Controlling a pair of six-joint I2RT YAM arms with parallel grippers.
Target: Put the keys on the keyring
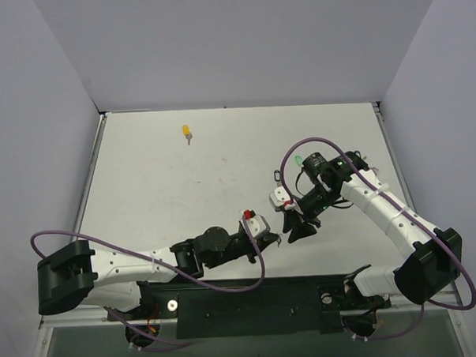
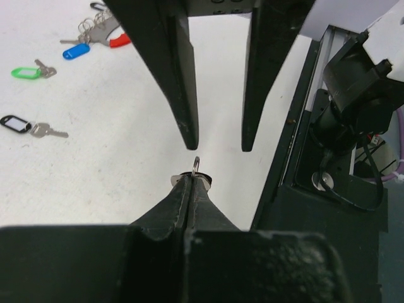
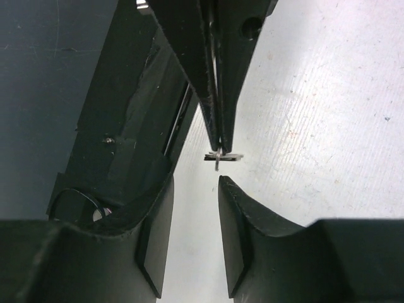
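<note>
Left claw (image 2: pixel 189 179) clenches a small silver metal ring (image 2: pixel 196 164), the released right claw (image 2: pixel 218 146) hanging just apart at its 12 o'clock

keys (image 2: pixel 48 130) on table (image 2: pixel 120 107), beyond left gripper (image 2: pixel 191 180)

Several keys lie on the worktop (image 1: pixel 167 189), in different colours. There is one yellow key (image 1: pixel 188 132) near the far edge, toward the far-left corner. The left wrist view shows one green key (image 2: pixel 25 72), one blue key (image 2: pixel 76 51) and one black key (image 2: pixel 16 124).

There is one red keyring (image 2: pixel 120 41), only partly in view. It carries a bunch of silver rings (image 2: pixel 88 26) too tangled to count.

There are two end effectors with two fingers each. The left end effector (image 2: pixel 191 179) pinches one small silver ring (image 2: pixel 196 165), and the right end effector (image 2: pixel 219 144) holds none.

There are two purple cables, one on the left arm (image 1: pixel 59 238) and one on the right (image 1: pixel 315 141).
</note>
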